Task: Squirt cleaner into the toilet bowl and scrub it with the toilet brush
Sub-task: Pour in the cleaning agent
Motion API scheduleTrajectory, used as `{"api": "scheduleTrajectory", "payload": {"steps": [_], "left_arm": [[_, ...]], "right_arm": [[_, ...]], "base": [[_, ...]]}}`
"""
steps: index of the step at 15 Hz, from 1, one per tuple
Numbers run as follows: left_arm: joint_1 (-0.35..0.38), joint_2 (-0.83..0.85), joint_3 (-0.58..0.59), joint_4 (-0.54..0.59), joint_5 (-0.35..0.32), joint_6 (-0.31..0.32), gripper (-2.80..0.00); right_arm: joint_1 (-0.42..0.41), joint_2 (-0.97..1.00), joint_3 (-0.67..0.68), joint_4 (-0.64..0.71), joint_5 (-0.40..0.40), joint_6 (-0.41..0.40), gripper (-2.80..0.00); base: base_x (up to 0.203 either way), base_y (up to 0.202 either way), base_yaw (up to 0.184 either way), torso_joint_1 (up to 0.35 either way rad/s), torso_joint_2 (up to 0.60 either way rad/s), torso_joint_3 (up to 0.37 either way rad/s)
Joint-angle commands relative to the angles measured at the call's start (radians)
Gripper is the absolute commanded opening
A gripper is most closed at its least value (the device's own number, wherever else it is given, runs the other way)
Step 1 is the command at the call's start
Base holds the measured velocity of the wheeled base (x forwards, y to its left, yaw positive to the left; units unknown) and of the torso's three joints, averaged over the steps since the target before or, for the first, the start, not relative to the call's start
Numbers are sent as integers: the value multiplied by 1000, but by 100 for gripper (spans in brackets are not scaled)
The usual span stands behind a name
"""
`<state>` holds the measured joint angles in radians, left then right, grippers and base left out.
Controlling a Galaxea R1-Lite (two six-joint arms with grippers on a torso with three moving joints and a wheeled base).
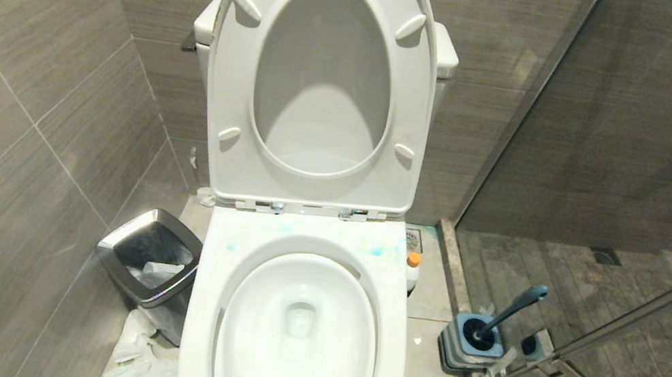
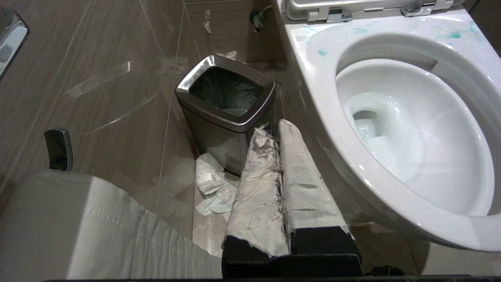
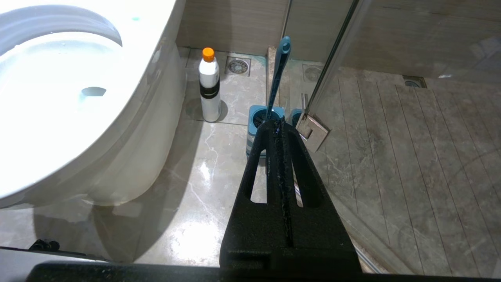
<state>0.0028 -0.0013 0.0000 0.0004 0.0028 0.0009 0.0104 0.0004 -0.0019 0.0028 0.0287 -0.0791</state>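
Right gripper pinched shut, empty | toilet brush dead ahead of my fingers — handle near upright | left gripper shut too — farther off

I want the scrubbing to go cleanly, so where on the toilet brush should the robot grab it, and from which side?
Probably the upper handle of the toilet brush, just below its rounded tip. The head sits down in the holder, and the slim handle leans up and away from the toilet bowl, toward the glass door. Coming from above on the bowl side looks safest, with the shut right gripper opened first.
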Motion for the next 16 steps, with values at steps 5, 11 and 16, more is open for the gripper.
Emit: {"api": "scheduleTrajectory", "payload": {"steps": [5, 11, 16], "left_arm": [[0, 1, 0, 0, 0, 1, -280], [0, 1, 0, 0, 0, 1, -280], [0, 1, 0, 1, 0, 1, -280]], "right_arm": [[0, 1, -1, 0, 0, -1, -280], [0, 1, -1, 0, 0, -1, -280], [0, 1, 0, 0, 0, -1, -280]], "base": [[0, 0, 0, 0, 0, 0], [0, 0, 0, 0, 0, 0], [0, 0, 0, 0, 0, 0]]}}
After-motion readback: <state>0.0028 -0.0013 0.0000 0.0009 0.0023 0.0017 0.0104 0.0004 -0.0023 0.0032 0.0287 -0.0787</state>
